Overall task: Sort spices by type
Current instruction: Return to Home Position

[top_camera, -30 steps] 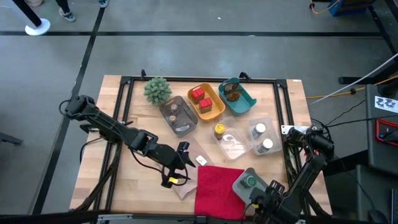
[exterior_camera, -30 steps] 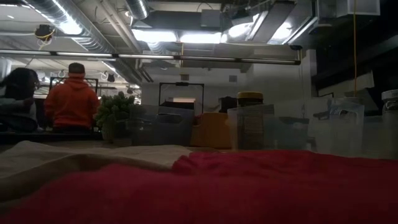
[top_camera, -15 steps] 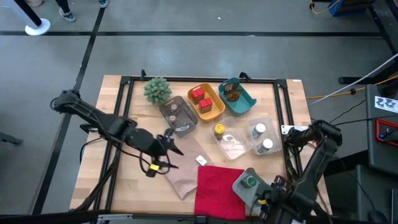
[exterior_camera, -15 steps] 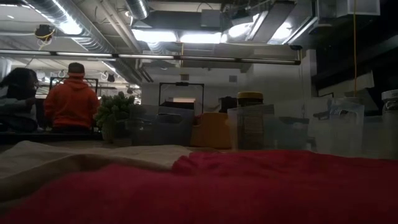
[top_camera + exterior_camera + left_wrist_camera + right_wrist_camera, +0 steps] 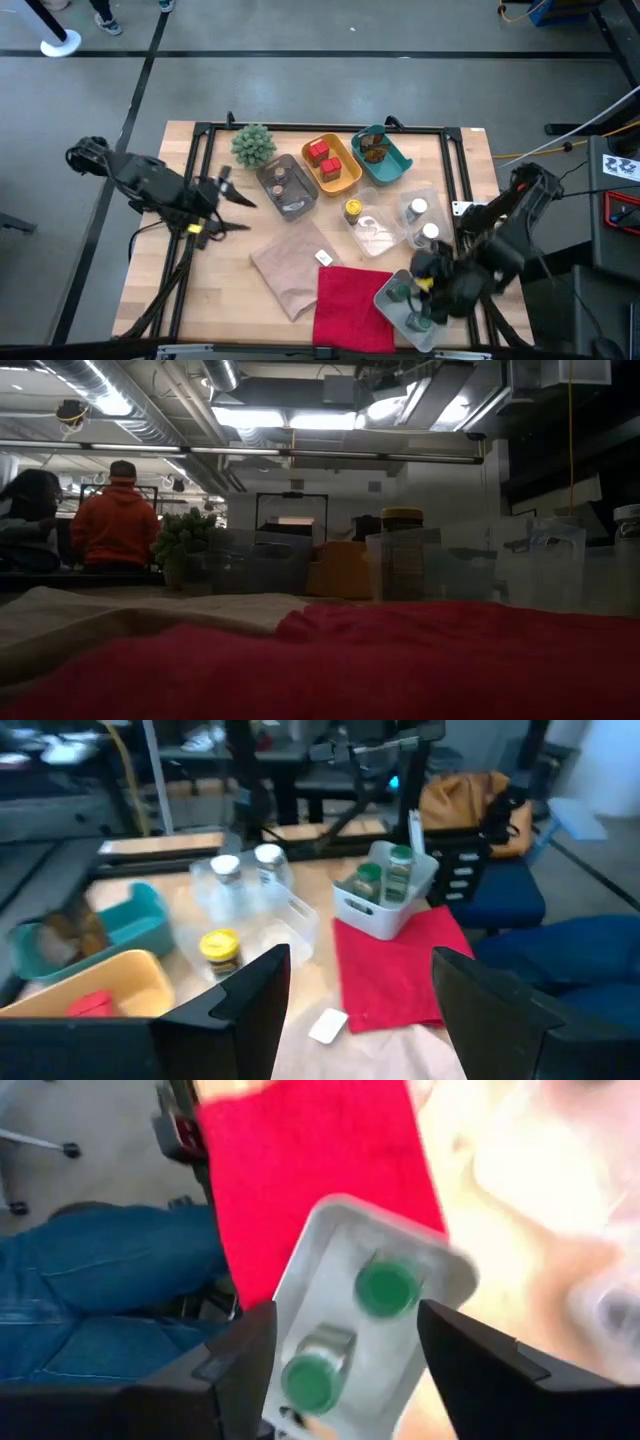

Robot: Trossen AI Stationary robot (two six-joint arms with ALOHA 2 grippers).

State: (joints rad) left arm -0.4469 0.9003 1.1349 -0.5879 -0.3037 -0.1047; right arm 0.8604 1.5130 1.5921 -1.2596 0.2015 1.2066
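Left gripper (image 5: pixel 234 208): empty, fingers part open. Over the last second it has pulled back from mid-surface (image 5: pixel 230 300) toward the left side, so you're clear of the jars there.

Plant (image 5: pixel 253 145) at the back. Just beside it, two brown jars (image 5: pixel 279 180) in a grey tray (image 5: pixel 298 208). Next over, red tins (image 5: pixel 322 160) in the orange tray (image 5: pixel 345 178). The teal tray (image 5: pixel 398 165) holds something brown that I can't name.

Yellow-capped jar (image 5: pixel 353 210) and two white-capped jars (image 5: pixel 417 208) stand in clear trays.

Near edge, right side: two green-capped jars (image 5: pixel 388 1287) in the bin (image 5: pixel 325 1265), which sits partly on the red cloth (image 5: pixel 345 300). Right gripper (image 5: pixel 345 1330) hangs over that bin, fingers apart, holding nothing. That arm has risen from lower down at the near edge.

Judgement: every type has its own tray and no spice lies loose. Sorting looks finished, and both arms seem bound for home.

Writing: none legible. Jar labels are too small to read, and the white tag (image 5: pixel 324 258) on the tan cloth (image 5: pixel 285 275) shows nothing you can make out.
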